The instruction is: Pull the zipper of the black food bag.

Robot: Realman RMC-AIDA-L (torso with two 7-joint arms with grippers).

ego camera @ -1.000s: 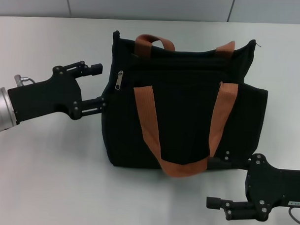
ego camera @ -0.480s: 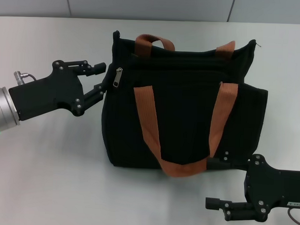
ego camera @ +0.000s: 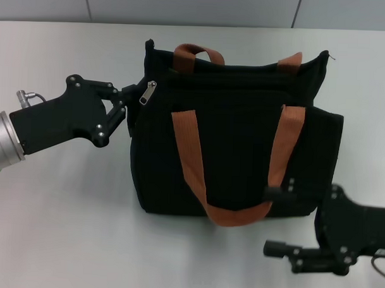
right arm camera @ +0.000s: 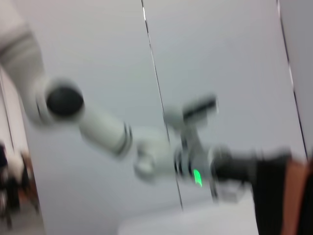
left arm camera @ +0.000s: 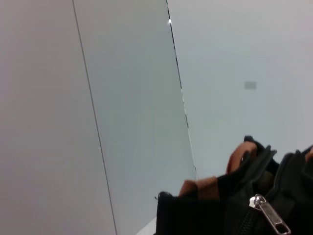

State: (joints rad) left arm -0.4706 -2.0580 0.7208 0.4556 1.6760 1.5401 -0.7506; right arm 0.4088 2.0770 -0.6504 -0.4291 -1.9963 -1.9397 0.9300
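Black fabric of the black food bag stands on the grey surface. The left tool, pinched narrow, is at the zipper on the bag's left end; the pull looks barely begun. The right tool spreads wide by the bag's lower corner.

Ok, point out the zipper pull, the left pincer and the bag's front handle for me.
zipper pull (ego camera: 147, 92), head view, middle of the silver tab.
left pincer (ego camera: 123, 101), head view, between its fingertips at the bag's corner.
front handle (ego camera: 189, 158), head view, left orange-brown strap.
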